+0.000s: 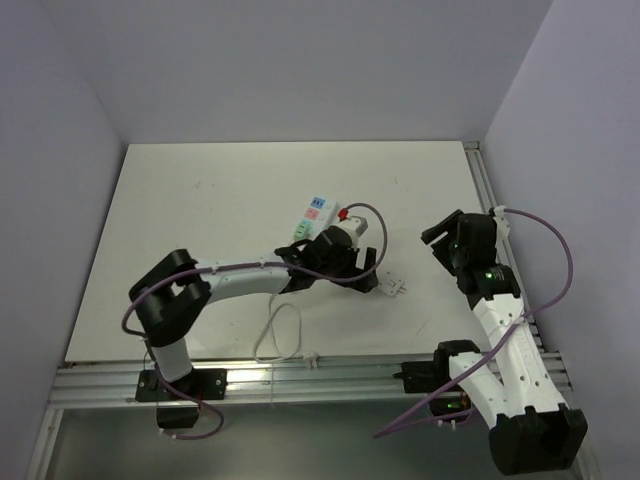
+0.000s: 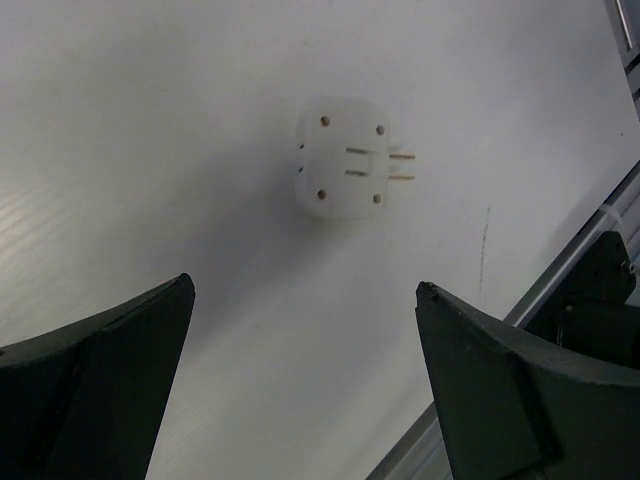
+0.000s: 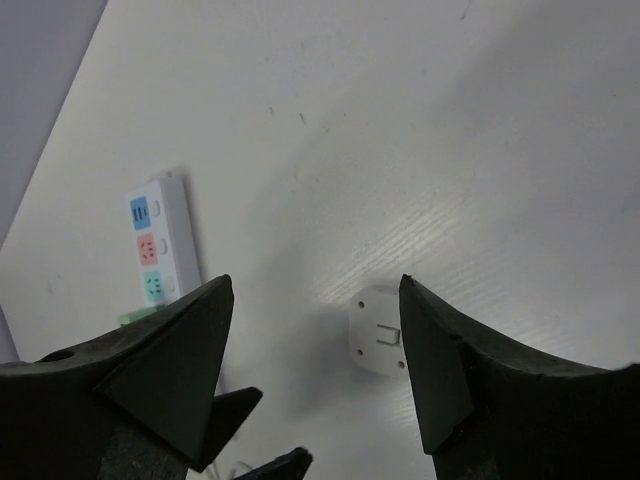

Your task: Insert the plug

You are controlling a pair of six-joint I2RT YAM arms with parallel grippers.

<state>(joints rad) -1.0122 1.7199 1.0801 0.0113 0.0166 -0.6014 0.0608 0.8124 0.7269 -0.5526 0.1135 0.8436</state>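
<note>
Strip (image 1: 312, 215): blue, pink and green socket faces, print too small to read; left gripper (image 2: 305, 290) spread, empty; plug (image 2: 340, 160) flat on table (image 1: 200, 200) just beyond its fingertips, pins exposed, untouched; right gripper (image 3: 315, 285) spread, empty, apart from plug.

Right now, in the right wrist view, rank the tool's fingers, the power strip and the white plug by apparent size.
Largest: right tool's fingers, though only because they sit nearest the camera.
Middle: power strip, its lower end hidden behind a finger.
Smallest: white plug.
</note>
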